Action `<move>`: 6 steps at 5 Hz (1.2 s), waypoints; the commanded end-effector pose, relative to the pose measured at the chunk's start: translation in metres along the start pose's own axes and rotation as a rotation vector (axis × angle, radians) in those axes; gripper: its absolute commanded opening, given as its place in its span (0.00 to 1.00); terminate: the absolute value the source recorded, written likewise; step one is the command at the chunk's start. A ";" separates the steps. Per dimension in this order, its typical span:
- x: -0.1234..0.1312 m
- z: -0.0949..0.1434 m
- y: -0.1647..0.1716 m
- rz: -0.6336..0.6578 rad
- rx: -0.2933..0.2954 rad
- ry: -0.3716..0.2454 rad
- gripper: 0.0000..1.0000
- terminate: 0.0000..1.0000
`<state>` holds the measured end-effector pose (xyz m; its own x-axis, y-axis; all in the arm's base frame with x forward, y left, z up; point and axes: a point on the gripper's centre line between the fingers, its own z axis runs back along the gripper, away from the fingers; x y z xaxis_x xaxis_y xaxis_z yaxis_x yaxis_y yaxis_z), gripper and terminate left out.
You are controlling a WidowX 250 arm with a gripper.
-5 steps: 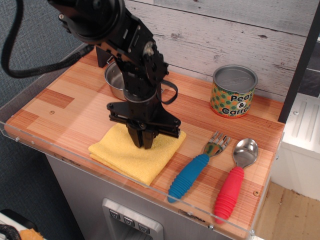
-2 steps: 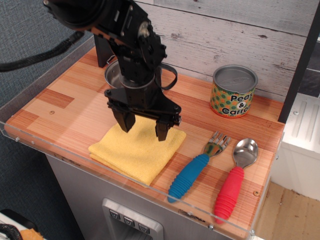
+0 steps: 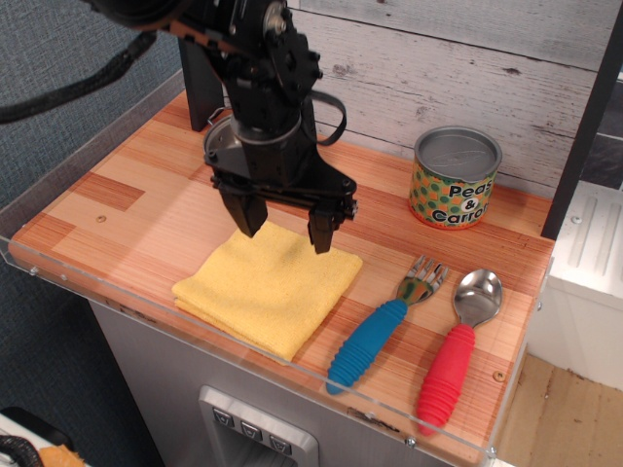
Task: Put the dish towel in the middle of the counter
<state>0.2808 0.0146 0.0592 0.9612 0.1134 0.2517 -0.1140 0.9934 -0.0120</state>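
Near the front edge of the surface, roughly midway between its left and right ends, the dish towel lies flat and folded, nothing gripping it. Above its rear edge hangs the pincer, jaws spread wide and empty, clear of the cloth. Looks like the placing is done, or very nearly: the towel sits fairly central, though closer to the front rim than the back. What's left, by my reckoning, is only pulling the arm away.

Grey-white plank wall behind; dark carpet left — pale wood floor right.
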 end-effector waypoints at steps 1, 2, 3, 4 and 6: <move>0.017 0.028 -0.018 -0.036 -0.048 -0.069 1.00 0.00; 0.019 0.035 -0.039 -0.091 -0.054 -0.087 1.00 0.00; 0.027 0.036 -0.054 -0.132 -0.079 -0.077 1.00 0.00; 0.036 0.037 -0.068 -0.180 -0.093 -0.067 1.00 0.00; 0.036 0.037 -0.068 -0.180 -0.093 -0.067 1.00 1.00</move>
